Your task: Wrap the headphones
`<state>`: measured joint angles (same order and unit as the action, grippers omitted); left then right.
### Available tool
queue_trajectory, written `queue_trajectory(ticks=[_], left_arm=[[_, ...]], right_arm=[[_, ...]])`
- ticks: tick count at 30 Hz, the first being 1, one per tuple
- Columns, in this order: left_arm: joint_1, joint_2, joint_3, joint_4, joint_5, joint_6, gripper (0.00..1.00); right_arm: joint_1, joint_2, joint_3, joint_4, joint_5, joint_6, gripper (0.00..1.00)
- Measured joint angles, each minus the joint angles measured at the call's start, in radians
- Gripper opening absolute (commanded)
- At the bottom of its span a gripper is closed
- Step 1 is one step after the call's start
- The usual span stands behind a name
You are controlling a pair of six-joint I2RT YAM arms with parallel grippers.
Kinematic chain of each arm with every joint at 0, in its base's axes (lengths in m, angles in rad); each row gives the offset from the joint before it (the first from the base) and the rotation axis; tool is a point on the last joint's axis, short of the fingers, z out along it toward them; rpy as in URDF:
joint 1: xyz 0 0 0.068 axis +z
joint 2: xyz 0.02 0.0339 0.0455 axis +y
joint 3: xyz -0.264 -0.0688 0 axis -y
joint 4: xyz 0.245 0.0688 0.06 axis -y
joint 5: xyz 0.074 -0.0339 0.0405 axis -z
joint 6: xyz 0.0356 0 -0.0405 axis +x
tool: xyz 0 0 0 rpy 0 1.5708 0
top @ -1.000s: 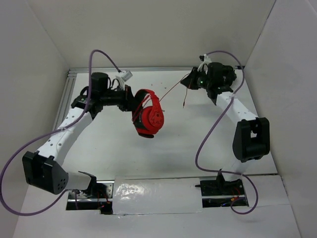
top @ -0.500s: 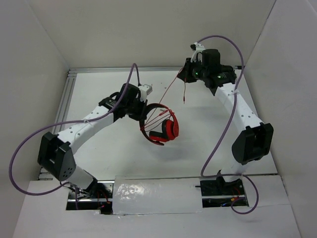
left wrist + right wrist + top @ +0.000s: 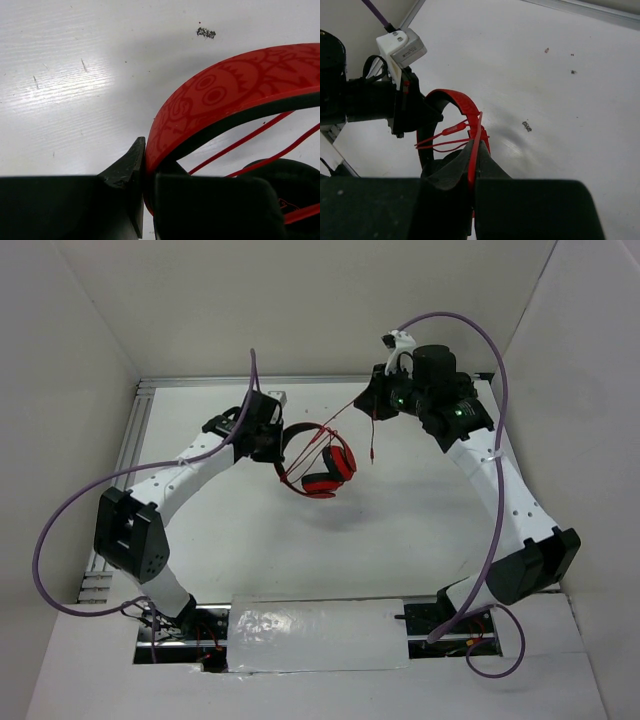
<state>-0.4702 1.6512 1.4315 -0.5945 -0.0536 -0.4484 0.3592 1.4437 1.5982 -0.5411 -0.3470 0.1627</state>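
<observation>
The left gripper [image 3: 146, 170] clamps the glossy, cartoon-patterned red headband [image 3: 225, 90] of the headphones [image 3: 328, 472], which hang mid-frame in the top view. Upper right, the right gripper [image 3: 472, 165] pinches their thin red cable [image 3: 343, 420], which is stretched taut.

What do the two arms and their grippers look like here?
The left arm and right arm both have white links with black joint housings, and each trails a looping purple cable. The left gripper and right gripper have matte black, wedge-tipped fingers. A small white box sits on the left wrist.
</observation>
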Motion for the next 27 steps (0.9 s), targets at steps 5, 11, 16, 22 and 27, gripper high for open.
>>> queue_trajectory(ticks=[5, 11, 16, 22, 27], left_arm=[[0.002, -0.001, -0.033, -0.007, 0.0, -0.019, 0.0], [0.011, 0.045, 0.023, -0.088, -0.037, -0.083, 0.0], [0.011, 0.133, 0.145, -0.172, -0.09, -0.204, 0.0], [0.017, 0.178, 0.268, -0.274, -0.099, -0.304, 0.0], [0.031, 0.184, 0.323, -0.337, -0.08, -0.343, 0.0]], right_arm=[[-0.023, 0.044, 0.025, -0.027, -0.011, 0.006, 0.0], [-0.001, 0.065, 0.024, -0.032, -0.085, 0.003, 0.0], [0.113, 0.065, 0.018, -0.032, -0.188, 0.0, 0.0], [0.294, 0.058, -0.082, 0.0, -0.12, 0.011, 0.0], [0.431, 0.056, -0.239, 0.084, 0.036, 0.058, 0.0]])
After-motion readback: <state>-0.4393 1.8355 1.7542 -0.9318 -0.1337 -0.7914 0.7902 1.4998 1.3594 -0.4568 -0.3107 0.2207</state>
